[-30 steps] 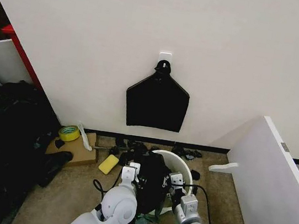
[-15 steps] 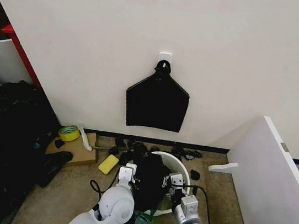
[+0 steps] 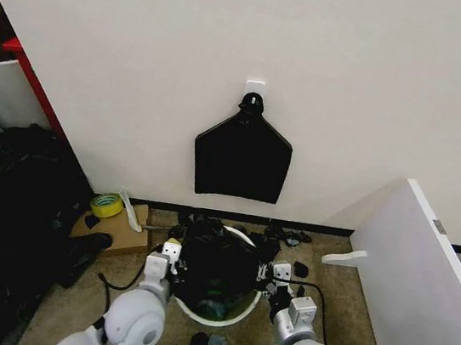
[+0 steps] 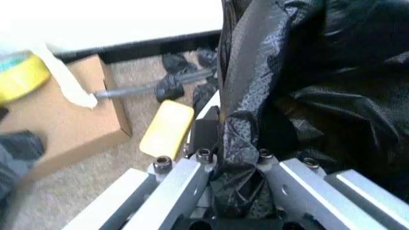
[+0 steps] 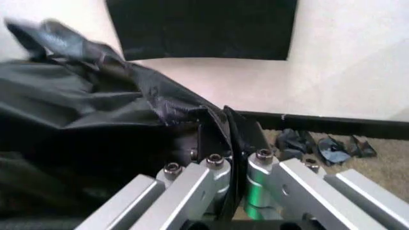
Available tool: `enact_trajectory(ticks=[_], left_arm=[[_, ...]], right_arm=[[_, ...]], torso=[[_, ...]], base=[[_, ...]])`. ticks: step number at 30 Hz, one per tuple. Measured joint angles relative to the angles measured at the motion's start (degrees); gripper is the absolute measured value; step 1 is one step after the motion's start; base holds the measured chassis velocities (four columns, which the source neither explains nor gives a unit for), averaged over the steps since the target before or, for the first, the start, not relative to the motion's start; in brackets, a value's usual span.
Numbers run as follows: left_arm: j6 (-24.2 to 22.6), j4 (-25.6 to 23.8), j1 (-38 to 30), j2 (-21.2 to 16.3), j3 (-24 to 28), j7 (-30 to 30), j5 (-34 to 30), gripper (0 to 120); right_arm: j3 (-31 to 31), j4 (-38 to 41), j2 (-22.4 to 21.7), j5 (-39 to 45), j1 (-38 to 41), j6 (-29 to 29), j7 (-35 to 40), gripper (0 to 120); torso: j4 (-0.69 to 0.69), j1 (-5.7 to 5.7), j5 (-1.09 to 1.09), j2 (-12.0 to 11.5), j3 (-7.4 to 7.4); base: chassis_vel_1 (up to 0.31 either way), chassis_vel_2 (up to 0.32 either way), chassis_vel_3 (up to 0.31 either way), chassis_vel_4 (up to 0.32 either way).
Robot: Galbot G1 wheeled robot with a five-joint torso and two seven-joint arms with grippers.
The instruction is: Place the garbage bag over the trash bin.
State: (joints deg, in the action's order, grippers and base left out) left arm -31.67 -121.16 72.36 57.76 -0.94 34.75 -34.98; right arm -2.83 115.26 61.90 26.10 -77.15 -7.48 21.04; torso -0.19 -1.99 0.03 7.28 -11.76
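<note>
The garbage bag (image 3: 215, 266) is spread across the mouth of the trash bin (image 3: 219, 316), which stands on the carpet close to the wall; the bin's white rim shows along the near side, while the far side is draped in black. The bag is stretched between the two arms, likely so its mouth stays wide enough to slip over the rim.

The left gripper (image 3: 173, 261) is at the bin's left edge. In the left wrist view its fingers (image 4: 206, 136) are pinched narrow on a gathered fold of the bag (image 4: 300, 72), the film bunching down between them. The right gripper (image 3: 274, 280) is at the right edge, and its fingers (image 5: 211, 136) are likewise closed on a thin pleat of the bag (image 5: 76, 96). The bag seems only partly seated.

Just left of the bin lie a yellow sponge (image 4: 167, 128) and a cardboard box (image 3: 123, 232) with a roll of yellow tape (image 3: 107, 204). Small black scraps (image 3: 286, 234) litter the wall's foot, and a flat black bundle of bags (image 3: 242, 155) hangs on the wall above.
</note>
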Motion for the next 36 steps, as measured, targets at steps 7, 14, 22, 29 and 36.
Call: enact_trajectory(ticks=[7,14,22,29,36], left_arm=[[1.65,-3.39,1.98,-2.78,-2.80,-2.69,1.28,1],[7.12,-6.76,2.80,-2.36,-5.06,-4.35,1.46,1],[15.48,-7.23,2.40,0.93,-5.14,-7.06,-0.46,1],[18.15,-4.47,1.44,2.23,-5.23,-7.75,-1.98,1],[18.23,-2.04,0.58,2.26,-5.29,-7.85,-2.08,1]], right_arm=[[-3.60,-1.49,0.23,4.02,0.04,0.24,-0.05,0],[-5.20,-2.12,0.12,4.53,-1.92,0.46,-1.13,0],[-2.06,-2.21,1.07,4.35,-4.34,7.46,-10.61,0],[-0.44,-4.34,1.45,3.45,-4.89,12.69,-18.45,3],[-4.27,-9.18,2.17,-11.15,-3.64,21.21,-23.51,29]], torso=[[0.00,0.00,0.01,0.00,0.00],[0.00,0.00,0.02,0.00,0.00],[0.01,0.00,0.03,0.00,0.01],[0.00,0.00,0.00,0.00,0.01],[0.01,0.00,0.02,0.00,0.00]], base=[[0.000,0.000,0.000,0.000],[0.000,0.000,0.000,0.000],[0.000,0.000,0.000,0.000],[0.000,0.000,0.000,0.000],[0.000,0.000,0.000,0.000]])
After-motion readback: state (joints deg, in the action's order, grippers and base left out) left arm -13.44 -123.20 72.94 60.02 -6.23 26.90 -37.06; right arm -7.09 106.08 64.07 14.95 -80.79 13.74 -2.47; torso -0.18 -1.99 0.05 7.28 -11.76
